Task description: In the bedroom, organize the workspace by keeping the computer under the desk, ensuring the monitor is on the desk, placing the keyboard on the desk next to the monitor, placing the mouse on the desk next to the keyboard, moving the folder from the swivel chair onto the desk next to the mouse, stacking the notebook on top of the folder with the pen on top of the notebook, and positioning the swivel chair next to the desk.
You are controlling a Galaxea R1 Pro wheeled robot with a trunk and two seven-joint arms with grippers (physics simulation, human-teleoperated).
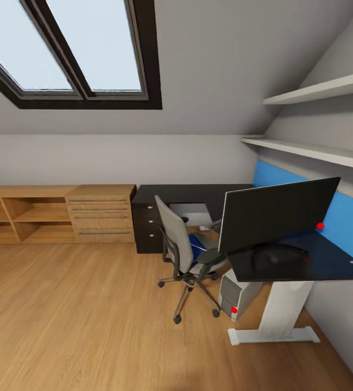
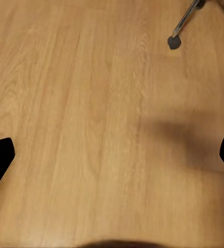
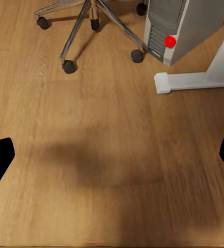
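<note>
While both arms hang over bare floor, the left gripper point(image 2: 112, 150) and right gripper point(image 3: 112, 150) each spread wide, holding nothing. Left of the desk point(image 1: 328, 263) stands the swivel chair point(image 1: 184, 250), the blue folder point(image 1: 196, 244) on its seat. Its castors lie nearer the right arm, so I'd guess that arm reaches first.

Your head camera is facing the desk point(image 1: 328, 260) from across the room; both wrist cameras are looking down, sharing the swivel chair point(image 1: 184, 255) base.

One monitor point(image 1: 278, 217), one swivel chair point(image 1: 184, 255), one computer point(image 1: 240, 296), one desk point(image 1: 307, 260).
</note>
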